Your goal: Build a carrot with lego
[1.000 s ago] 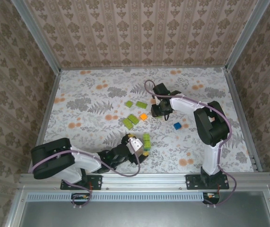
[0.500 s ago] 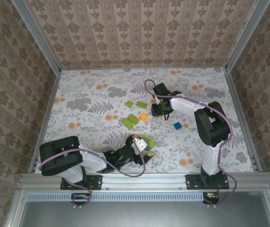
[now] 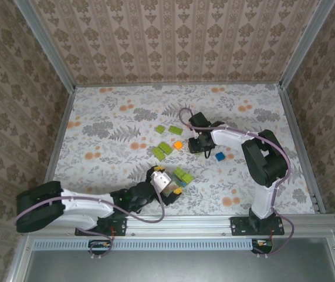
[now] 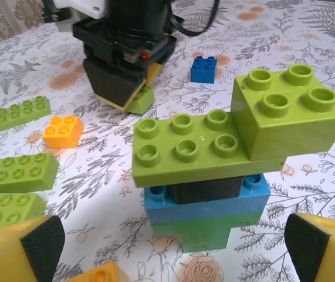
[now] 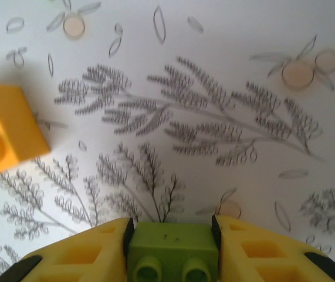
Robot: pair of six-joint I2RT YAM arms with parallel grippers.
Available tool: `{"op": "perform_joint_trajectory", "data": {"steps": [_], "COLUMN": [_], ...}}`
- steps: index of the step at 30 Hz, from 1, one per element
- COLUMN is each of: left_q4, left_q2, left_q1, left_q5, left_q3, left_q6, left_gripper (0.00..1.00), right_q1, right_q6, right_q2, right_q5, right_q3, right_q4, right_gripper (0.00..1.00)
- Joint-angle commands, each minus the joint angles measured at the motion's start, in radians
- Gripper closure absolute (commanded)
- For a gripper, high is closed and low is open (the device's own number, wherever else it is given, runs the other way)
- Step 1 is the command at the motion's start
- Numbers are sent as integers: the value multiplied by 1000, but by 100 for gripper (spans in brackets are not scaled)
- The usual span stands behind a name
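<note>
Table covering (image 3: 108, 126): white sheet printed with grey fern sprays and pale orange blossoms, lying flat under both sets of jaws.

Directly ahead of the jaws of the right gripper (image 5: 172, 247): a large grey fern print (image 5: 214, 117). Ahead and to their right: an orange blossom print (image 5: 299, 73).

Between and beyond the jaws of the left gripper (image 4: 176, 244): the same pattern.

Walls (image 3: 173, 41): beige damask wallpaper on three sides, well beyond both jaws.

Aluminium corner posts (image 3: 44, 44).

Metal rail (image 3: 179, 222) and grille strip (image 3: 173, 244): behind the jaws, at the near edge.
</note>
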Motion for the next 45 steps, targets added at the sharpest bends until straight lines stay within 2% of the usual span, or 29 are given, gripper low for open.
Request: {"op": "perform_joint_trajectory", "data": {"steps": [1,6,10,15,19,27,45], "left_q4": [-152,-323,-341,-306,-245,-244,-253], "left_q2": [-101,-281,-374,-249,-143,-182,-147], "left_q1": [-5,-1,14,76,118,184,193], "left_q5": [-32,-110,-85,-37,-10,75,82], "left_q3": [-38,-83,-112,-79,-69,-80,-63], "left_q6": [22,24,19,11,15,12,8], "left_gripper": [0,0,0,0,0,0,0], "right_q1": [22,70,134,216,239,277,395], "right_q6": [43,82,119,171,205,238,296], "right_q2": [-81,-196,-295,-362,-407,-447,-443], "right_q5": [52,125,147,192,212,201,220], "right_q3": [-53,-126,-176,-213,-264,-322,-320], "right_q4": [23,-25,-76,-153,-173,-163,-191], "right_gripper": [63,64,64,64,64,65,65]}}
